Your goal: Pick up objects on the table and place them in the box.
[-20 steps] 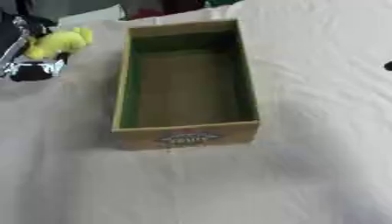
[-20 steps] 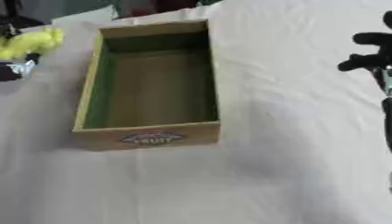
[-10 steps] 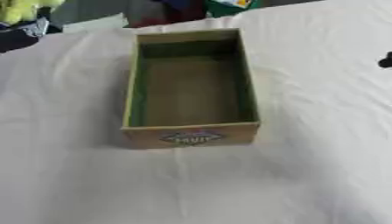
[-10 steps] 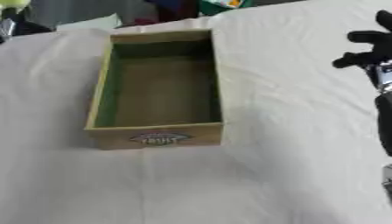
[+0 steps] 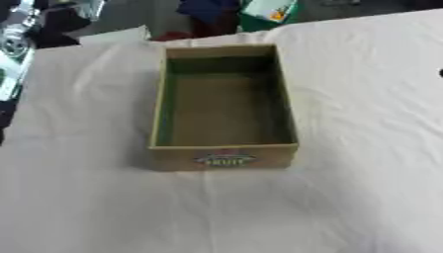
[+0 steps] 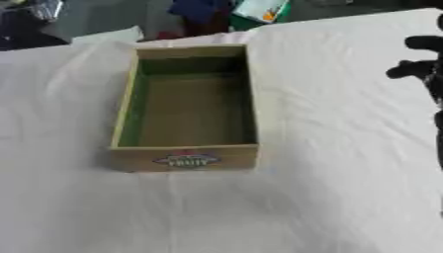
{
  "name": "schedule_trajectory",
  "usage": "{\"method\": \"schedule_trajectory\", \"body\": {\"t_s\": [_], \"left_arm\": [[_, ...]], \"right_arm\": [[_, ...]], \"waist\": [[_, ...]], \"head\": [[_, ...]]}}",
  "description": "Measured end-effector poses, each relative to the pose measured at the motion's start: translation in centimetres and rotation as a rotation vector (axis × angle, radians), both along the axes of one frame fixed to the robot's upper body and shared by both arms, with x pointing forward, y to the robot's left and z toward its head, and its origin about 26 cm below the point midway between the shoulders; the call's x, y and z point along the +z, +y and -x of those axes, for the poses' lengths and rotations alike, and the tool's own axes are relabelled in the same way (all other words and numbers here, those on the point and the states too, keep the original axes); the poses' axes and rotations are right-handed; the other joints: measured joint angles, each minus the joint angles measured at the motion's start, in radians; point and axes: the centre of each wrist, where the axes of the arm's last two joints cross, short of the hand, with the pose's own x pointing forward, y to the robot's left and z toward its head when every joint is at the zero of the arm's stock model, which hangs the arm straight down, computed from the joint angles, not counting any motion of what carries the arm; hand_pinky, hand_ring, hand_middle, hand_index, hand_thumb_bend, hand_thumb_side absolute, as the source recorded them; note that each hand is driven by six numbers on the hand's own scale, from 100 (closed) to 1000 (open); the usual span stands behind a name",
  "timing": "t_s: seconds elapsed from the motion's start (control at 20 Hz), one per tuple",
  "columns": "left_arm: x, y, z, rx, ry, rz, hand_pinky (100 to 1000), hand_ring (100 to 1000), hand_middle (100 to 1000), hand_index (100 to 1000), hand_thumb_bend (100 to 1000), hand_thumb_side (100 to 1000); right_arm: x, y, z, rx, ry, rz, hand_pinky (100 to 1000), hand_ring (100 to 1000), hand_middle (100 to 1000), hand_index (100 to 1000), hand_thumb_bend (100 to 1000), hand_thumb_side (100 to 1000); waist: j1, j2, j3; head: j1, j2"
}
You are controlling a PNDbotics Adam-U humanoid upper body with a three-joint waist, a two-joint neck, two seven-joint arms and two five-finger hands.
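- We see a square open cardboard box (image 5: 224, 157) with green inner walls and a brown floor, standing in the middle of the table (image 5: 346, 197).
- The table is covered with a white, wrinkled cloth.
- The box has a small printed label (image 6: 189, 159) on its near wall.
- We see nothing lying inside the box; its floor is bare.
- The box sits with two sides running away from us and its near wall facing us.
- Our right hand (image 6: 419, 66) shows mainly in the right eye view, as a black shape at the right edge, well apart from the box.
- That hand is over the white cloth and holds nothing we can see. Its fingers are open.
- Our left hand shows at the top left of the left eye view.
- Past the far edge of the table we see a dark blue bundle (image 5: 207, 9) and a green and white thing (image 5: 268, 10) with an orange spot.
- At the top left corner the dark and shiny things (image 5: 22, 34) are our left hand and arm.
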Motion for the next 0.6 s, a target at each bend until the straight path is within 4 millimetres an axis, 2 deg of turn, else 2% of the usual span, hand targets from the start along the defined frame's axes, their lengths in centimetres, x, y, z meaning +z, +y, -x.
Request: {"method": "schedule_trajectory", "body": {"t_s": [0.3, 0.6], "left_arm": [[-1.1, -2.5, -1.3, 0.025, 0.029, -0.084, 235, 419, 317, 406, 100, 304], [-2.6, -4.3, -2.2, 0.024, 0.066, -0.157, 236, 422, 319, 409, 100, 299]], "right_arm": [[0.5, 0.8, -0.1, 0.044, -0.020, -0.016, 827, 612, 730, 926, 100, 751], [0.8, 1.6, -0.2, 0.094, -0.023, -0.021, 827, 612, 731, 929, 100, 748]], "waist": [[-0.005, 0.000, -0.042], [-0.005, 0.000, -0.060]], "head": [[0.061, -0.003], [0.094, 0.001]]}}
